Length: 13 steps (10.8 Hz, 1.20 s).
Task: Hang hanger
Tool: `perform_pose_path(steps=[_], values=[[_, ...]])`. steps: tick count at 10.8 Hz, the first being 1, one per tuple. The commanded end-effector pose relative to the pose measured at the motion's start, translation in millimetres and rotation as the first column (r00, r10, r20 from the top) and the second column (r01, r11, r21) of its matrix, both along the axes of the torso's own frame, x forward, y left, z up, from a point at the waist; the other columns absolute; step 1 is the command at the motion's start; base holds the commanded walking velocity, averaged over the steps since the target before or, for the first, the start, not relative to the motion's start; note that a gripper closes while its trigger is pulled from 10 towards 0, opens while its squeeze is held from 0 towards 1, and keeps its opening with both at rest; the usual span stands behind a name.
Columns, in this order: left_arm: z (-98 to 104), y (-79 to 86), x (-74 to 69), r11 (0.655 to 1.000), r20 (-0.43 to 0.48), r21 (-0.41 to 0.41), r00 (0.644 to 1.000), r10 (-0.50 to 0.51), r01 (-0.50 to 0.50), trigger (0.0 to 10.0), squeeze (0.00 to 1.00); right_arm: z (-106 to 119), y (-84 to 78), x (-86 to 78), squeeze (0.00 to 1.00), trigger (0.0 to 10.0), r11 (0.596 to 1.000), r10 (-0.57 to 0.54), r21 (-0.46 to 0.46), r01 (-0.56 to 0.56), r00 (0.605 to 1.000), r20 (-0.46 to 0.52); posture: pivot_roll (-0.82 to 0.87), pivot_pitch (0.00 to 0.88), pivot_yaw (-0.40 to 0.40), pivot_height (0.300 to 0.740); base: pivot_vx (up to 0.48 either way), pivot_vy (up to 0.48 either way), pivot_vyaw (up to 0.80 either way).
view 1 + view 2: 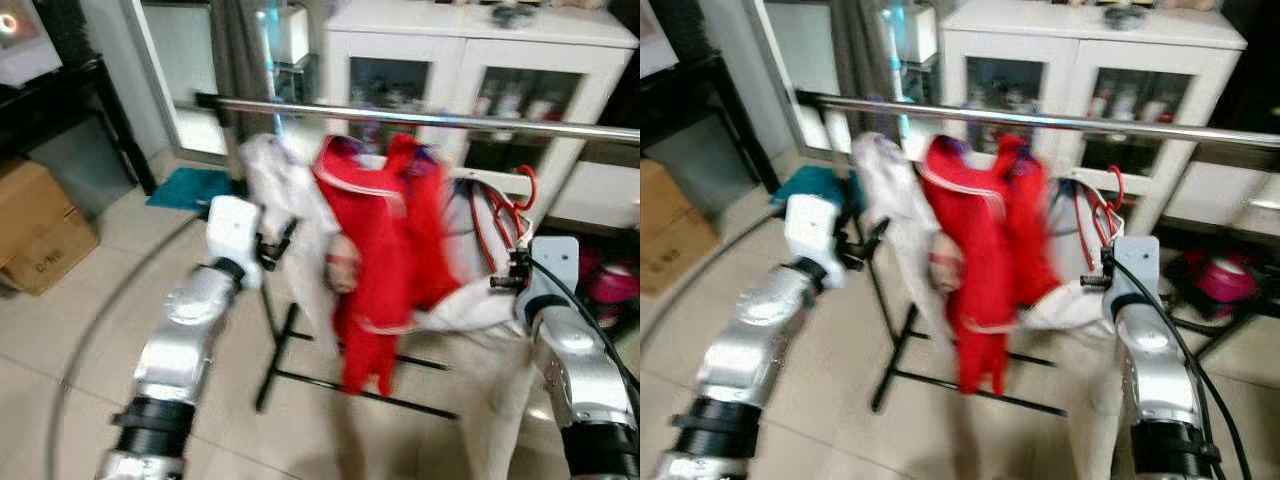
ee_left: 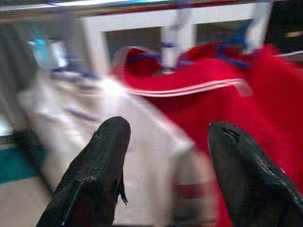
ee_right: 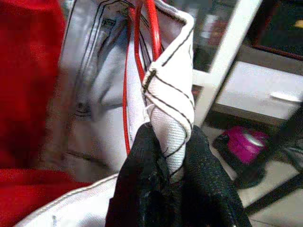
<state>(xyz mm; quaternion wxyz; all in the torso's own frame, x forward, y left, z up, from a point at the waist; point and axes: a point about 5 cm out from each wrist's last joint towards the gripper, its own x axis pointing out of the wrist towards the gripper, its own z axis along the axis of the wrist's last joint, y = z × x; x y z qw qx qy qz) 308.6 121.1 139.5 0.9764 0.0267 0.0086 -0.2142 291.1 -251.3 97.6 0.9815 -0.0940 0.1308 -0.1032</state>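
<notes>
Red hanger with its white garment sits pinched in the right gripper fingers, below the rail; its hook must rise. Left gripper fingers gape.

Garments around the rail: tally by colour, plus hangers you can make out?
Red garments: 2, hanging from the rail
White garments: 2, one left of the red, one pinched in the right gripper
Red wire hangers: 1, inside the held white garment
Total: 5
Motion blur may hide more. Left gripper is open, facing the clothes.
</notes>
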Motion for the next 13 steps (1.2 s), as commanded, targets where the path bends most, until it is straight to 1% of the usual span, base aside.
perform_pose_path(steps=[1,2,3,4,6,7,8,9,10,11,13], values=[[1,6.3,-0.9,1.000,0.013,0.018,1.000,0.020,-0.020,10.0,0.00,20,1.5,6.3,0.00,10.0,1.000,0.011,-0.027,-0.009,0.995,0.095,-0.19,0.000,0.007,0.740,0.000,-0.480,0.00],[0,6.3,-1.9,1.000,0.013,0.019,1.000,0.022,-0.022,10.0,0.00,18,4.8,5.7,0.00,10.0,1.000,0.019,-0.021,-0.018,0.995,0.093,-0.18,0.000,0.004,0.740,0.000,-0.480,0.00],[2,4.7,-3.8,1.000,0.045,0.013,0.999,0.014,-0.014,10.0,0.00,15,14.5,6.2,0.00,10.0,0.999,0.044,-0.011,-0.044,0.995,0.088,-0.18,0.000,-0.003,0.740,0.000,-0.435,0.00],[0,5.3,-3.2,0.999,0.022,0.008,0.999,0.041,-0.041,10.0,0.00,13,22.3,7.2,0.00,10.0,0.998,0.058,0.005,-0.059,0.994,0.092,-0.18,0.000,-0.007,0.740,0.000,0.000,0.00],[-2,6.0,-3.5,0.999,0.015,0.004,0.999,0.039,-0.040,10.0,0.00,13,32.0,7.3,0.00,10.0,0.996,0.071,0.051,-0.077,0.992,0.103,-0.18,0.000,-0.011,0.740,0.000,0.000,0.00],[-5,6.1,-6.1,1.000,0.001,-0.010,1.000,0.028,-0.028,10.0,0.00,10,40.1,5.7,0.00,10.0,0.993,0.057,0.092,-0.067,0.993,0.107,-0.17,0.000,-0.015,0.740,0.255,0.000,0.00],[-7,7.9,-7.2,0.999,-0.005,-0.011,0.999,0.033,-0.033,10.0,0.00,8,43.1,2.9,0.00,10.0,0.989,0.004,0.144,-0.022,0.993,0.121,-0.17,0.000,-0.016,0.740,0.315,0.000,0.00],[-10,10.2,-8.0,0.999,-0.012,-0.018,0.999,0.038,-0.038,10.0,0.00,9,43.8,1.2,0.00,10.0,0.983,-0.031,0.181,0.005,0.989,0.142,-0.17,0.000,-0.014,0.740,0.334,0.000,0.00],[-12,11.7,-8.5,0.999,-0.014,0.001,0.999,0.033,-0.033,10.0,0.00,10,43.2,0.1,0.00,10.0,0.982,-0.046,0.189,0.017,0.988,0.148,-0.17,0.000,-0.009,0.740,0.341,0.000,0.00],[-12,11.2,-9.1,1.000,-0.010,0.026,1.000,0.016,-0.016,10.0,0.00,11,41.1,-0.5,0.00,10.0,0.982,-0.051,0.188,0.022,0.988,0.149,-0.17,0.000,-0.004,0.740,0.341,0.000,0.00],[-13,9.7,-9.2,1.000,-0.010,0.030,1.000,0.006,-0.005,10.0,0.00,13,37.5,-0.9,0.00,10.0,0.984,-0.055,0.177,0.027,0.986,0.158,-0.18,0.000,0.000,0.740,0.341,0.000,0.00]])
